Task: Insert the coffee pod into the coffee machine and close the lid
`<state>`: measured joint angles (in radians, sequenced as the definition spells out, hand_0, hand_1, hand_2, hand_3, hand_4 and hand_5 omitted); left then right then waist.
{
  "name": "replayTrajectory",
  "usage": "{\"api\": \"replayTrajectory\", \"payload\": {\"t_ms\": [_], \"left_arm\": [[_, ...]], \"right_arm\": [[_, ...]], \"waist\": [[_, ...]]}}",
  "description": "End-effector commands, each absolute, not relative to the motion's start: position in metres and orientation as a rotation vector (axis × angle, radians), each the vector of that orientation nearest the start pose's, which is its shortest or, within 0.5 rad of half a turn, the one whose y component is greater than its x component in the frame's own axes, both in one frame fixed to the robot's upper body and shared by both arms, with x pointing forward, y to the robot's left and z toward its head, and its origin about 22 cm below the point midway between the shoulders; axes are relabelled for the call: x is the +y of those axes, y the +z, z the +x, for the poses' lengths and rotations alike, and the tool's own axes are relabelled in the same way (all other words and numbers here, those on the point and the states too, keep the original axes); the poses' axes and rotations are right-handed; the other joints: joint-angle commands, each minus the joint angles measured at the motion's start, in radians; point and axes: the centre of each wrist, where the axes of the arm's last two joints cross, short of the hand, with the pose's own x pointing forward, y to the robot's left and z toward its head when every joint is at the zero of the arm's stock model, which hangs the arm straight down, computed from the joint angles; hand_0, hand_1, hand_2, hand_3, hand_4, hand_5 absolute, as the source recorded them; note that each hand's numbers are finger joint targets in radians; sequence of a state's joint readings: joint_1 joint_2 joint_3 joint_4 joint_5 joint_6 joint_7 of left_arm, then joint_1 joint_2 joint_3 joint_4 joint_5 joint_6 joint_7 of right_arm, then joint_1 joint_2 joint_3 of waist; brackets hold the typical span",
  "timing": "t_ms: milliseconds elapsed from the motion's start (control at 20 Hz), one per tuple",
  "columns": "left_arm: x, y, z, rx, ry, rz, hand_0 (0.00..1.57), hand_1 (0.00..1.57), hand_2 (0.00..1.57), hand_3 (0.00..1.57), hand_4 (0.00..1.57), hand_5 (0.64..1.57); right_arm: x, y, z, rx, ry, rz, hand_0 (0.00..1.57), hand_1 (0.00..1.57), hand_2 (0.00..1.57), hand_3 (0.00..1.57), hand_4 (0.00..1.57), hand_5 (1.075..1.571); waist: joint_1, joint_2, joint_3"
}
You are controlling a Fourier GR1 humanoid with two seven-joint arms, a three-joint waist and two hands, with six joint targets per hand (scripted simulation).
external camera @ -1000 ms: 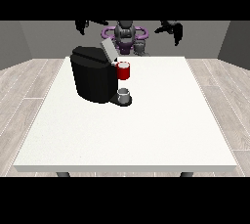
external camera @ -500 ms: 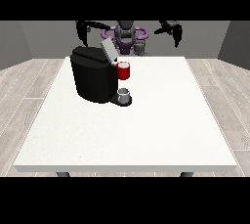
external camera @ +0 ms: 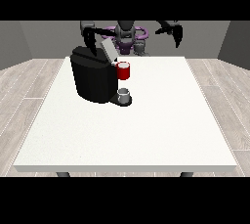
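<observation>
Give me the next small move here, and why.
Probably lower the hand at the view's left toward the raised lid of the coffee machine: it hangs just above and behind the machine, touching nothing. The hand at the view's right is far off.

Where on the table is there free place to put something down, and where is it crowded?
The table is bare from the coffee machine to its near edge and its right edge. It is crowded at the far left: the machine, a red thing at the machine and a grey thing under it stand close together.
</observation>
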<state>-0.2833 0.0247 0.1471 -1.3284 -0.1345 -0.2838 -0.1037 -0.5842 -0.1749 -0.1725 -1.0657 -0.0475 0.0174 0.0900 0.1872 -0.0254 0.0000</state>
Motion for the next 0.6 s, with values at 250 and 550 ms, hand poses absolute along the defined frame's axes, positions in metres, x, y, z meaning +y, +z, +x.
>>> {"api": "replayTrajectory", "payload": {"t_ms": [250, 550], "left_arm": [[0.234, 0.026, 0.298, -1.704, -0.302, -0.043, 0.0, 0.0, 0.0, 0.0, 0.32, 1.571], [0.238, 0.034, 0.3, -1.732, -0.282, 0.013, 0.0, 0.0, 0.0, 0.0, 0.36, 1.571]], "right_arm": [[-0.213, 0.079, 0.396, -1.598, 0.162, -0.023, 0.0, 0.0, 0.0, 0.0, 0.07, 1.571], [-0.218, 0.093, 0.407, -1.634, 0.197, -0.042, 0.0, 0.0, 0.0, 0.0, 0.16, 1.571]], "waist": [[-0.015, 0.055, 0.0001], [-0.011, 0.102, 0.0002]]}}
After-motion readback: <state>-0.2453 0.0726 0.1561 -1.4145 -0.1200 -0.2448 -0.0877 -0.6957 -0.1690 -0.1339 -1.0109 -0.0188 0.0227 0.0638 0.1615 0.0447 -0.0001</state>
